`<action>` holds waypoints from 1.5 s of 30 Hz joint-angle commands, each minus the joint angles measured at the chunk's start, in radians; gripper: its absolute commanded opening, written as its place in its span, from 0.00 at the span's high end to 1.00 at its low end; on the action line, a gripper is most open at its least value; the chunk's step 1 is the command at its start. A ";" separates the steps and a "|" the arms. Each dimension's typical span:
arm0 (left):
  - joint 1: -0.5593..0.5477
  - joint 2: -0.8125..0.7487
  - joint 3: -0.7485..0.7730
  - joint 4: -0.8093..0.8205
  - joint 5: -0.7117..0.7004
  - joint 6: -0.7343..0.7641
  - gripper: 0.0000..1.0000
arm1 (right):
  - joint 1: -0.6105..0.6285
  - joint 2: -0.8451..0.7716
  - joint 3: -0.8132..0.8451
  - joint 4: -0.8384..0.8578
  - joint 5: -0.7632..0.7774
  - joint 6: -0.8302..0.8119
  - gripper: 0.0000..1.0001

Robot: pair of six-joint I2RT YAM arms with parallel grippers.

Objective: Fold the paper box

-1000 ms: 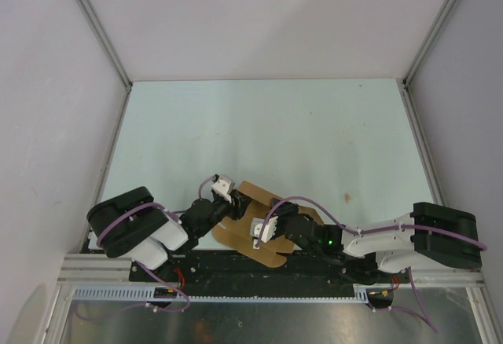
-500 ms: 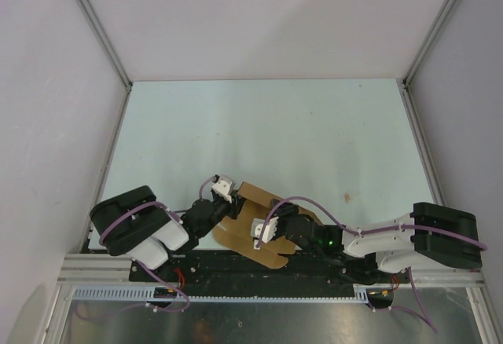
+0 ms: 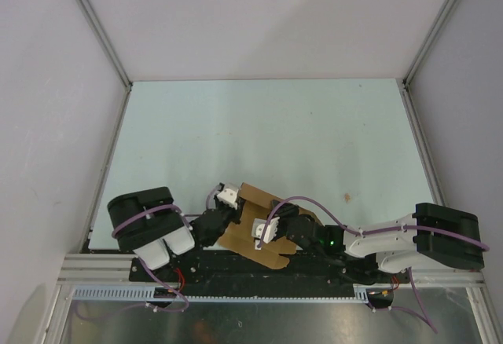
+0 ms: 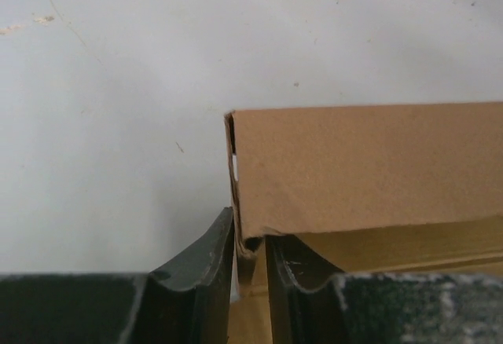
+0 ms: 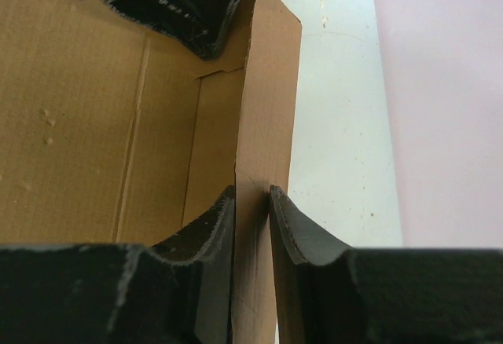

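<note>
My left claw [image 4: 250,259] and right claw [image 5: 251,222] both clamp one raised wall of the box [image 3: 239,238]. I judge it early: the rest lies flat.

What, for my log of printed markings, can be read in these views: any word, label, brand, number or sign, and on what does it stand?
None: no text can be read in any view.
paper box: plain brown cardboard, no print on the faces shown.
left end effector and right end effector: black, no readable marks.
green light: a lit dot, no characters.
</note>
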 commanded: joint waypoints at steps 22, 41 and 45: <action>-0.165 0.189 0.084 0.242 -0.261 0.064 0.72 | 0.009 0.014 -0.017 -0.023 -0.083 0.073 0.73; -0.168 0.166 0.110 0.282 -0.313 0.113 0.72 | 0.009 0.022 -0.017 -0.026 -0.092 0.082 0.73; -0.168 0.160 0.110 0.295 -0.313 0.113 0.68 | 0.009 0.028 -0.017 -0.024 -0.095 0.084 0.73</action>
